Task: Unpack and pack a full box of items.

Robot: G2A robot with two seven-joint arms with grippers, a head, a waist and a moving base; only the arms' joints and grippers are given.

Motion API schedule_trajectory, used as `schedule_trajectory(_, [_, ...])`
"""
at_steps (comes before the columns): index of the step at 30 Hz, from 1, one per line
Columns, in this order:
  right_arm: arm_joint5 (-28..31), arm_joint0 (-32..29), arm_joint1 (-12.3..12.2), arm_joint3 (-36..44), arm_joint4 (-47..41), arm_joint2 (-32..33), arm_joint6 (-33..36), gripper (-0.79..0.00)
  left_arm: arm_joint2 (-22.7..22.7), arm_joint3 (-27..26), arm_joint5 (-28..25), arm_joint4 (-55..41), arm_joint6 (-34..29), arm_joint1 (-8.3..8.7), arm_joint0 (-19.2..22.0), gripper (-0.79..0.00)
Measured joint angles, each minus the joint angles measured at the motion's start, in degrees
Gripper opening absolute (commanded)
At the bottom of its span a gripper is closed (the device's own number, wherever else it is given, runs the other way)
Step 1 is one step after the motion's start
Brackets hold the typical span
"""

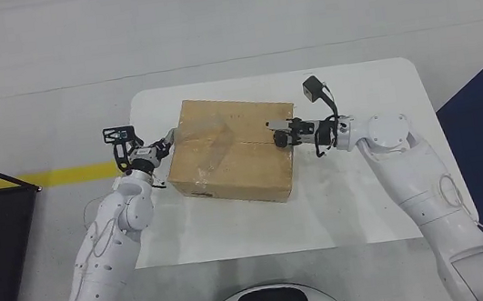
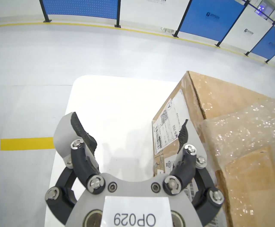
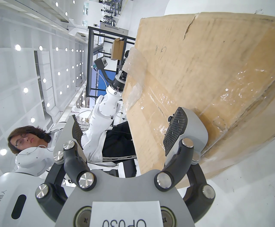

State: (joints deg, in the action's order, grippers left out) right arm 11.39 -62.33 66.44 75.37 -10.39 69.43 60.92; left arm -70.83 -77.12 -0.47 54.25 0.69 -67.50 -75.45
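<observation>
Cardboard box (image 1: 232, 150) sits shut and taped in the middle of the white table (image 1: 367, 198).
The left gripper (image 2: 129, 120) and the right gripper (image 3: 126, 114) are at its two ends, both with fingers apart and holding nothing. The box looks stiff and, if full, is likely heavy. Its clear tape (image 2: 236, 129) looks slippery, so the bare cardboard ends are probably the best places to press and hold.

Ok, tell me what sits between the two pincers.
The cardboard box, closed and taped, fills the stretch between the left pincer and the right pincer, as the top view shows.
</observation>
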Motion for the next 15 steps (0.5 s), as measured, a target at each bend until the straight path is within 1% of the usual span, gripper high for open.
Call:
schedule_trajectory(8, [0.0, 0.0, 0.0, 0.0, 0.0, 0.0, 0.0, 0.0, -0.36, -0.42, -0.94, 1.26, 2.42, -0.25, 0.25, 0.0])
schedule_trajectory(15, [0.0, 0.0, 0.0, 0.0, 0.0, 0.0, 0.0, 0.0, -0.42, -0.11, -2.57, 4.83, 0.42, -0.18, 1.11, 0.0])
